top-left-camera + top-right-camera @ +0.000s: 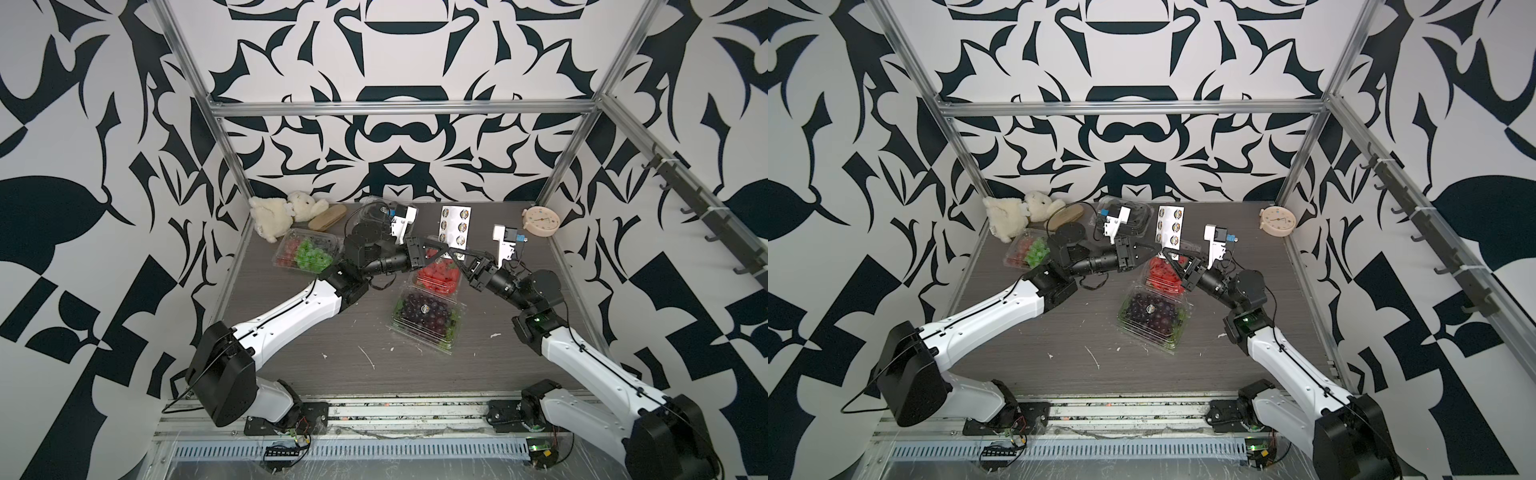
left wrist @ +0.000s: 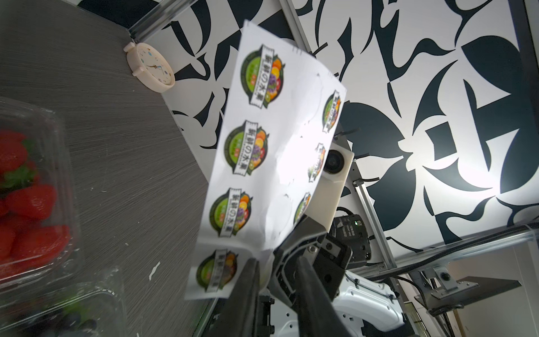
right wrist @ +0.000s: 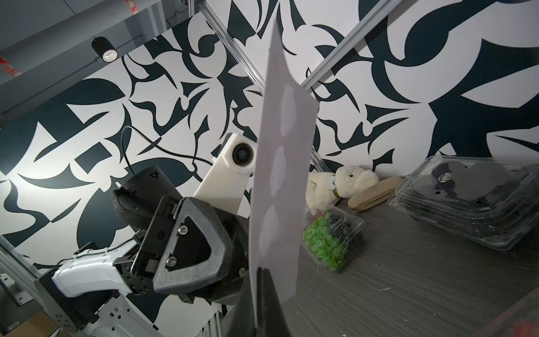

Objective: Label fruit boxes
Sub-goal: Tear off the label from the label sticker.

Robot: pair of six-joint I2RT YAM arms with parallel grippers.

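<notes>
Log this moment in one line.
right pincer: shut on sticker sheet, held upright | left pincer: open at sheet's lower edge | dark grape box: labelled

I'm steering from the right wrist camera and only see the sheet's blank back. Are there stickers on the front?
Observer: Yes. The sheet has stickers down both edges and peeled spots in the middle.
Operator: Is there a strawberry box anywhere?
Observer: Yes, a strawberry box sits near the middle of the scene.
Operator: Is any box near it labelled?
Observer: The grape box beside it has one on its lid.
</notes>
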